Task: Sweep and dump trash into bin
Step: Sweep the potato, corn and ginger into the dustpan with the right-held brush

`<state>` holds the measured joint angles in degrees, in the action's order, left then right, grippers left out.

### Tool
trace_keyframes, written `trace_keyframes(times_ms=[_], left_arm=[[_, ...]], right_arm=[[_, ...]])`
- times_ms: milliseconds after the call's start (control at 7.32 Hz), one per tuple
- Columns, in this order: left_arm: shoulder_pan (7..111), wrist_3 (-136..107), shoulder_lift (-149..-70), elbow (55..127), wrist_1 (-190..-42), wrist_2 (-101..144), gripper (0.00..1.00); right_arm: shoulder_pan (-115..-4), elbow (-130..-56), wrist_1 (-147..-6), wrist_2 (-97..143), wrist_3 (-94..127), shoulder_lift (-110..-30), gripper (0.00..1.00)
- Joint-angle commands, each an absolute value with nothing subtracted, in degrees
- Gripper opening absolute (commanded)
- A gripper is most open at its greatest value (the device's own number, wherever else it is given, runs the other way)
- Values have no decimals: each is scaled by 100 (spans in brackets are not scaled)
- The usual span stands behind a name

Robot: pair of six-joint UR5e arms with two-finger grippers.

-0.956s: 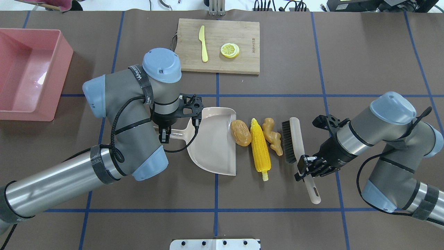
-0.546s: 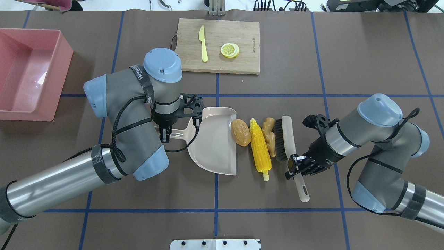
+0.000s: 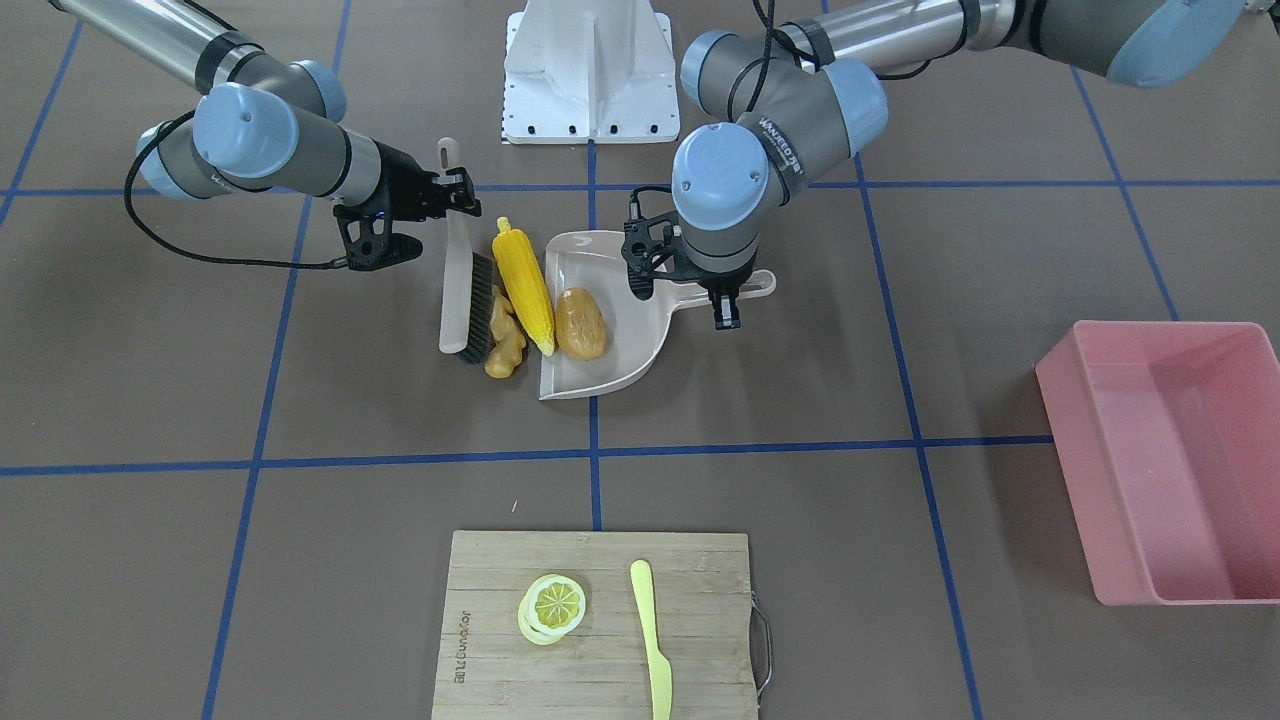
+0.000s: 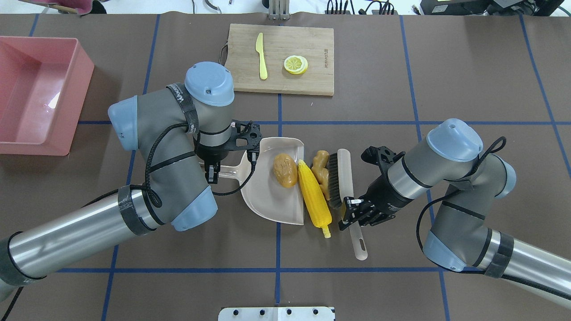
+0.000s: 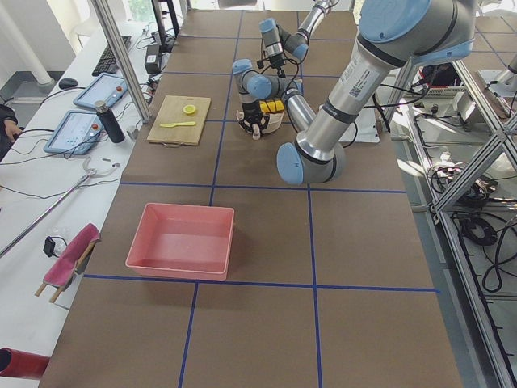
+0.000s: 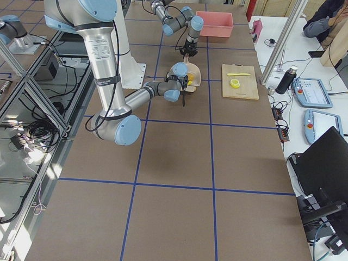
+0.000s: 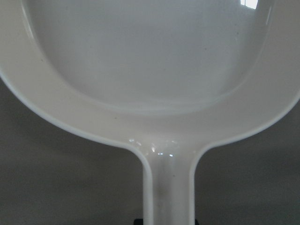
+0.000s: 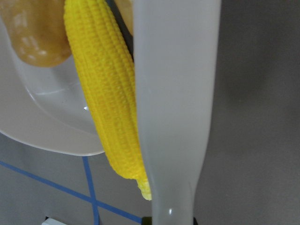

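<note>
Robotics lab, table (image 5: 363, 242) gridded with blue tape (image 5: 309, 145), aluminium framing (image 5: 123, 61), teach pendants (image 6: 311, 92) on side bench (image 6: 304, 60), cables (image 5: 482, 232)

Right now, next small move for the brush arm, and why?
Probably a short push of the brush toward the dustpan by the right gripper. Only the potato lies inside it; the corn sits at its lip and the ginger is on the table, between corn and brush.

Bright even overhead light, soft shadows, glare inside the bin (image 4: 26, 102)
</note>
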<state>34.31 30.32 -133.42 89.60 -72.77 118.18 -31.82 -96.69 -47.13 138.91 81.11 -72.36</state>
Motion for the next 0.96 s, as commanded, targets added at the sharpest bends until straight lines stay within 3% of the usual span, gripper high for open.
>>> trace_keyframes(times_ms=[0,819], left_arm=[[3428,3032,-13342,8947,-7277,11821,0],[3428,3032,-13333,8903,-7295,11821,0]], right_arm=[[-3007,-9555,-4720,13730,8270,-6875,0],[-2768,-9228,-4711,13438,8552,-6196,0]])
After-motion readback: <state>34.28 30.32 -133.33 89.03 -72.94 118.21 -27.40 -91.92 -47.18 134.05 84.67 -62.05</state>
